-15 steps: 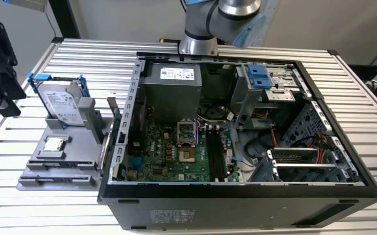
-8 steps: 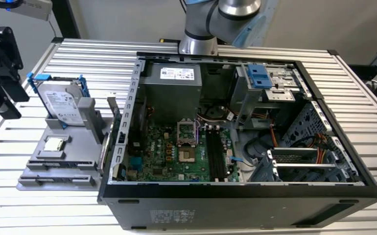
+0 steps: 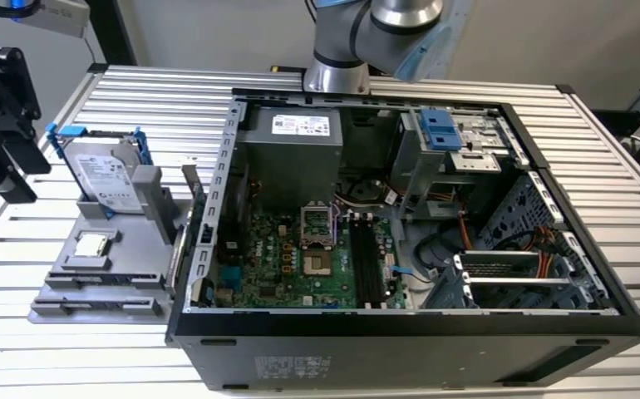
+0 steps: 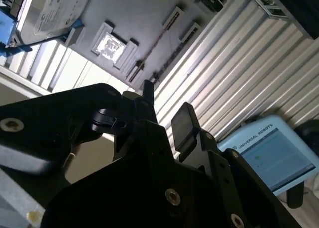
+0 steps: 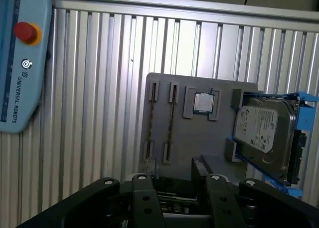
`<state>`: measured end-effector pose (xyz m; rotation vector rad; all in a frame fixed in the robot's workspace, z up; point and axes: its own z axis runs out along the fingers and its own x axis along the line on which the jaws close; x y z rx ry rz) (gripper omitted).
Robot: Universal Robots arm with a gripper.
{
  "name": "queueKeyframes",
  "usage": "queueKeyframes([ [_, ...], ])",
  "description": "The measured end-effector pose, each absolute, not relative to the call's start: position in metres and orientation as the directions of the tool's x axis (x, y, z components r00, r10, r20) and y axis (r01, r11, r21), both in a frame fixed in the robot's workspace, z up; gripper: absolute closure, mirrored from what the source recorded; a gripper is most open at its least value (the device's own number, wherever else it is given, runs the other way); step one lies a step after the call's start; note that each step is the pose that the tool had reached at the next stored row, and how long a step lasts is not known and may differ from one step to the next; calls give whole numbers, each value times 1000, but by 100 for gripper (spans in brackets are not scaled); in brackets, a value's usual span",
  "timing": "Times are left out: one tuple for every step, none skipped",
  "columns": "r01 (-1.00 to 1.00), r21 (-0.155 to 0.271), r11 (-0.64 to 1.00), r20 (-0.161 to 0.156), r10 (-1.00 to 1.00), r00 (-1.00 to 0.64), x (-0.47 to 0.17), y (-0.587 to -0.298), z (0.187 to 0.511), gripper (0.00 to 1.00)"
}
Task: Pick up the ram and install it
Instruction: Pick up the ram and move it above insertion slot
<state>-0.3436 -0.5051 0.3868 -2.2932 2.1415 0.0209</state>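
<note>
Judging by the layout, the pick-up step was in hand. The black end effector (image 4: pixel 166 101) hovered well above the flat grey holder tray (image 5: pixel 199 138), its fingers partly spread and gripping nothing. One ram (image 5: pixel 170 122), a long thin dark stick seen edge-on, appeared to stand in the tray slot nearer the small square silver processor chip (image 5: pixel 203 103). A grasp would probably call for squaring the fingers to that narrow edge.

Counted:
- two rams
- two slots
- one chip
- one silver hard drive (image 5: pixel 261 130) in a blue bracket
- one open black computer case (image 3: pixel 409 328) on the slatted metal surface (image 3: pixel 143 91)

The gripper (image 4: pixel 165 108) is black, the hard drive (image 3: pixel 107 176) silver, its bracket (image 3: pixel 67 131) blue, the motherboard (image 3: pixel 281 266) seemingly green.
</note>
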Motion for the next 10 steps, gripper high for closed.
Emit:
queueKeyframes([
  [-998, 6, -66, -12, -998, 66, -344, -505, 386, 0],
  [-998, 6, -64, -12, -998, 64, -344, -505, 385, 0],
  [-998, 6, -62, -12, -998, 62, -344, -505, 384, 0],
  [-998, 6, -60, -12, -998, 60, -344, -505, 383, 0],
  [-998, 6, -59, -12, -998, 59, -344, -505, 383, 0],
  [-998, 6, -59, -12, -998, 59, -344, -505, 383, 0],
  [-998, 6, -59, -12, -998, 59, -344, -505, 383, 0],
  [-998, 6, -59, -12, -998, 59, -344, -505, 383, 0],
  [-998, 6, -59, -12, -998, 59, -344, -505, 383, 0],
  [-998, 6, -59, -12, -998, 59, -344, -505, 382, 0],
])
